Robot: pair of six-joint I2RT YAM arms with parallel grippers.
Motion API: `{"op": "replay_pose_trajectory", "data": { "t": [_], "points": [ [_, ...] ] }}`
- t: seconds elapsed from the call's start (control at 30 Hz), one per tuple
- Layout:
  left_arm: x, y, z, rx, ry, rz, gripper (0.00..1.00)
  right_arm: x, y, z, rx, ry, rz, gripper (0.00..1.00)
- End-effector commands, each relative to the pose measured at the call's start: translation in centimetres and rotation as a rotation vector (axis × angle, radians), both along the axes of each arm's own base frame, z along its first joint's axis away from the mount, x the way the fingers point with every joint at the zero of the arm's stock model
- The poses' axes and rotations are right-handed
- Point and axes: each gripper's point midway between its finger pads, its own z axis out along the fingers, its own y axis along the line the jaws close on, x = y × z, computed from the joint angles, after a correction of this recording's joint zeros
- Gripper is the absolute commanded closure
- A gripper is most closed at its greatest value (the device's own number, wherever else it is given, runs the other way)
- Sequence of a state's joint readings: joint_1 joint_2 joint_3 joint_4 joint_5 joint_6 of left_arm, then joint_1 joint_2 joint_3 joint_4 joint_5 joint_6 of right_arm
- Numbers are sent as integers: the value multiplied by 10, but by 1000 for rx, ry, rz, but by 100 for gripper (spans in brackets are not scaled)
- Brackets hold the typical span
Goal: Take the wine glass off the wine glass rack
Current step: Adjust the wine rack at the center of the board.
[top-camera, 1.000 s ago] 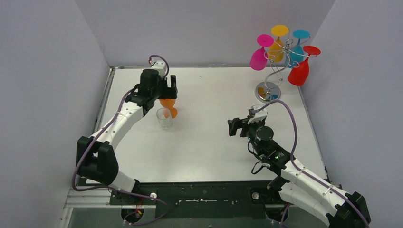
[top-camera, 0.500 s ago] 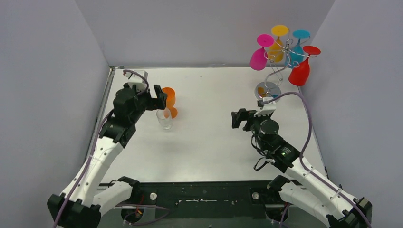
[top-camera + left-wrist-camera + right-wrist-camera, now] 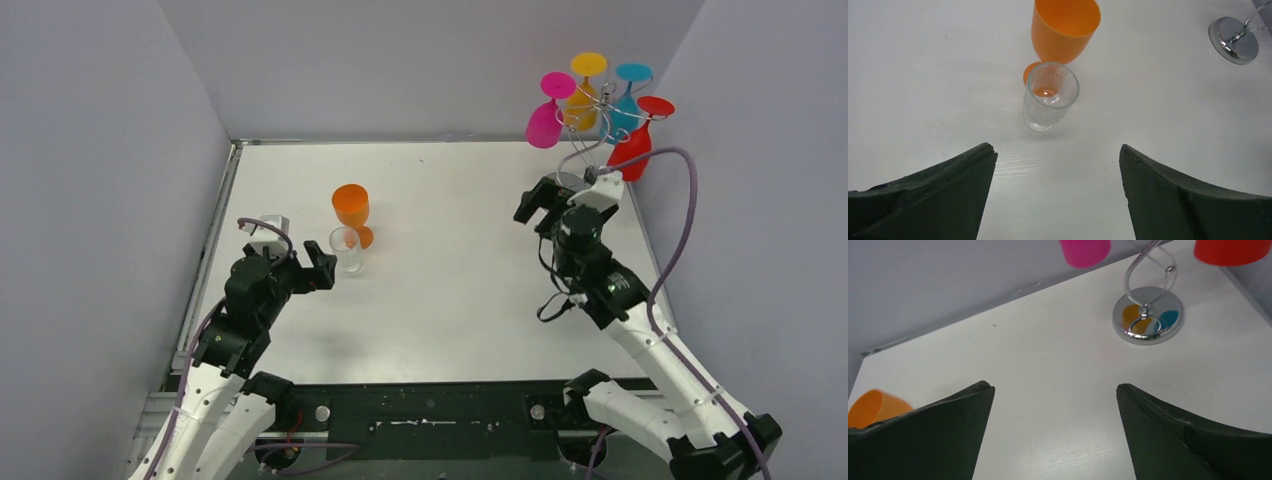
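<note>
The wine glass rack [image 3: 590, 140], a silver wire stand, rises at the back right, its round base [image 3: 1148, 315] shining in the right wrist view. Upside down from its hooks hang a pink wine glass [image 3: 545, 120], a yellow one [image 3: 583, 100], a cyan one [image 3: 625, 105] and a red one [image 3: 632, 148]. My right gripper [image 3: 538, 203] is open and empty just left of the rack's base, apart from it [image 3: 1055, 386]. An orange wine glass [image 3: 350, 208] stands upright on the table. My left gripper [image 3: 318, 272] is open and empty, near-left of it [image 3: 1056, 148].
A small clear tumbler [image 3: 1050, 95] stands right in front of the orange glass. Grey walls close in the white table [image 3: 450, 300] at the left, back and right. The rack stands close to the right wall.
My left arm has pulled back toward the near left, away from the orange glass, which stays standing. My right arm has moved toward the back right, up to the rack's base.
</note>
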State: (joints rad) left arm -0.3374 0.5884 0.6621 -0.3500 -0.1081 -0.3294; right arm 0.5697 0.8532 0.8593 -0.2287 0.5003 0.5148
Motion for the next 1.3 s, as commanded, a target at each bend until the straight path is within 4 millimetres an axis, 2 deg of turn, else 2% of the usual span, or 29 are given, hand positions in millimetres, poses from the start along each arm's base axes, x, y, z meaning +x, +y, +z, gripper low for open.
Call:
{"op": "replay_pose_trajectory", "data": {
  "t": [0.0,0.13,0.2,0.4,0.47,0.53,0.67,0.7,0.83,0.93,1.1,1.27],
  "points": [
    [-7,2,0,-42,0,20,9,31,-42,20,30,73,-81,0],
    [-6,10,1,-37,-16,60,9,49,-56,50,120,35,-4,1],
    [-6,7,0,-39,-10,43,9,53,-74,68,136,7,-52,1],
    [-6,1,-1,-44,0,11,9,65,-140,97,103,-40,-289,1],
    [-6,-1,0,-46,-2,1,9,69,-158,108,91,-64,-326,0],
    [-7,-1,1,-48,-8,0,9,76,-167,119,90,-81,-305,0],
    [-8,0,3,-50,-18,4,9,102,-163,125,83,-42,-157,0],
    [-8,0,3,-49,-20,4,9,112,-161,121,74,-20,-123,0],
    [-8,-1,3,-51,-18,-5,9,126,-149,122,58,-7,-23,0],
    [-8,-2,3,-51,-20,-8,10,132,-147,119,57,15,-1,0],
    [-8,-2,2,-50,-17,-9,9,138,-155,111,51,44,-35,0],
    [-7,-2,2,-49,-18,-8,9,145,-149,101,68,69,3,0]
  ]
}}
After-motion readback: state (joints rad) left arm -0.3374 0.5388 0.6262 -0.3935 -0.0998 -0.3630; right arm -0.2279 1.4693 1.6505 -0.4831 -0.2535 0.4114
